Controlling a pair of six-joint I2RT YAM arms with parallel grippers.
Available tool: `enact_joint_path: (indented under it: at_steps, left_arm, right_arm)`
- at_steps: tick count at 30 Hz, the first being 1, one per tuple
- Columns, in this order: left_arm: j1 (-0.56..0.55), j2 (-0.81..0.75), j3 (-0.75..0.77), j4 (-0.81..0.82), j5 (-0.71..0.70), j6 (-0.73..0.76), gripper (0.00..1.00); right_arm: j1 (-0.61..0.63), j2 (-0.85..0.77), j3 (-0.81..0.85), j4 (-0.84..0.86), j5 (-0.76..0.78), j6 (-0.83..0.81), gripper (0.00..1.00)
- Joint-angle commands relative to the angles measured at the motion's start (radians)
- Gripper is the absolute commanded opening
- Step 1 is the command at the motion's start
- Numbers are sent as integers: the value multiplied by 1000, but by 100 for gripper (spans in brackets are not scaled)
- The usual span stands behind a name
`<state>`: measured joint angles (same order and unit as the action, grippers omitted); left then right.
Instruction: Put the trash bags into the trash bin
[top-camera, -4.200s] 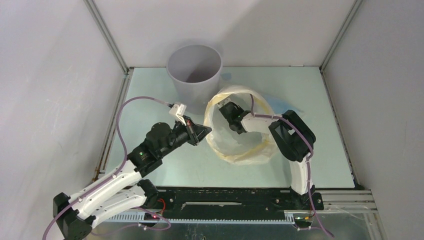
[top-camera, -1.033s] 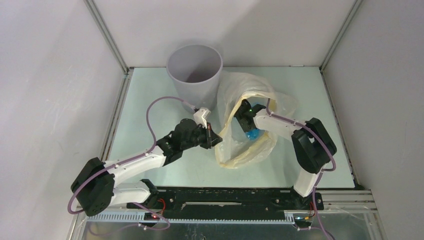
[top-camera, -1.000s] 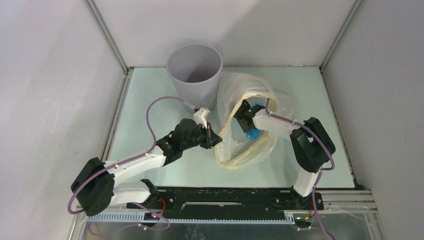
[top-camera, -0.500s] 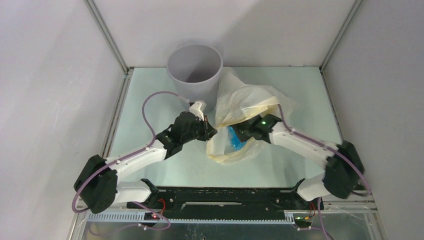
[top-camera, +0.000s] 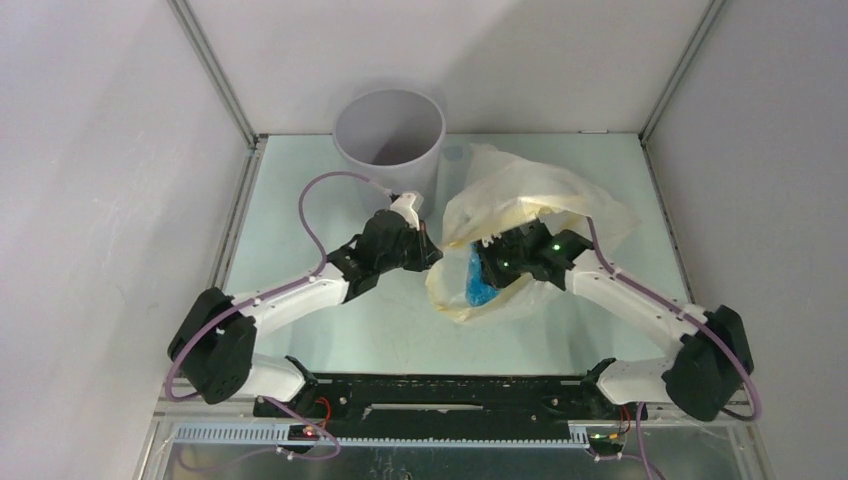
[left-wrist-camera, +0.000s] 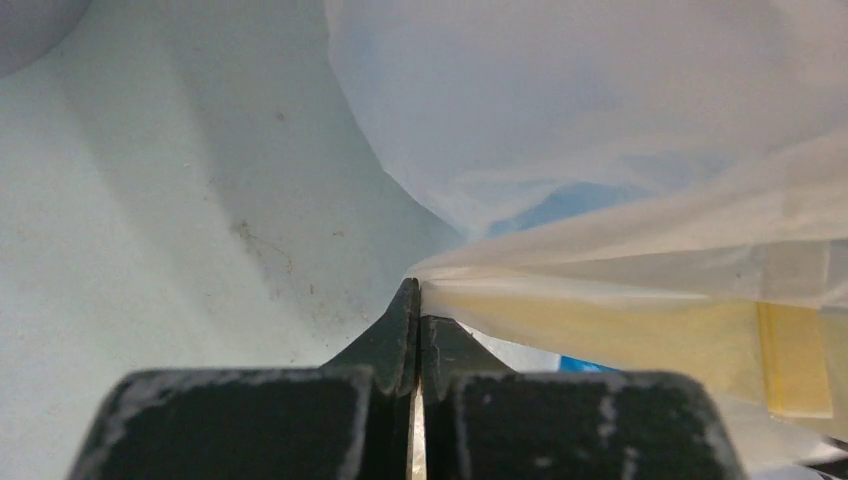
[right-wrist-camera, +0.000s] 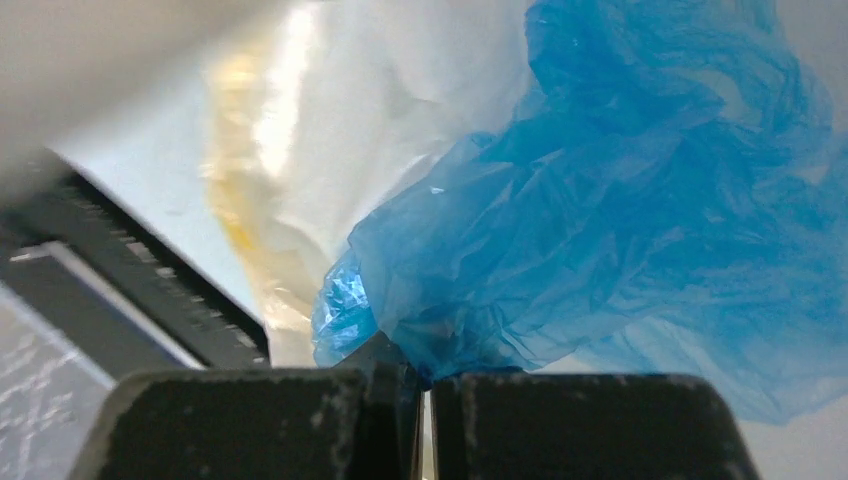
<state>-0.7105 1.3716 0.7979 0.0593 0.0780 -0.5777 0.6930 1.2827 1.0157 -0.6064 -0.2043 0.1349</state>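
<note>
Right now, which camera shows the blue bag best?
The right wrist view: the blue bag fills it, crinkles clear, pinched in the right gripper's shut jaws. The top view shows a small blue patch inside the yellow bag; the left wrist view, faint glimpses.

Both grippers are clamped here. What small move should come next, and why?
Probably draw the right gripper back, pulling the blue bag out of the pale yellow bag: it is shut on the blue plastic while the left gripper pins the yellow bag's edge. The trash bin stands behind them.
</note>
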Motion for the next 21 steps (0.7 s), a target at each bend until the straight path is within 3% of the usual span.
enact_joint_path:
  at_steps: [1,7,12,16,21]
  left_arm:
    - [6,-44,61,14,32,-31,0]
    - [-4,-191,46,14,23,-61,0]
    - [4,-260,87,-48,-64,-41,0]
    - [28,-205,167,-154,-71,-18,0]
    - [28,-93,190,-153,-64,-12,0]
  right_arm:
    - [28,111,-24,-76,281,47,0]
    - [69,220,-21,-83,410,86,0]
    - [165,234,-20,-69,467,55,0]
    - [207,163,-20,-45,469,58,0]
    - [220,-34,-14,-33,456,50,0]
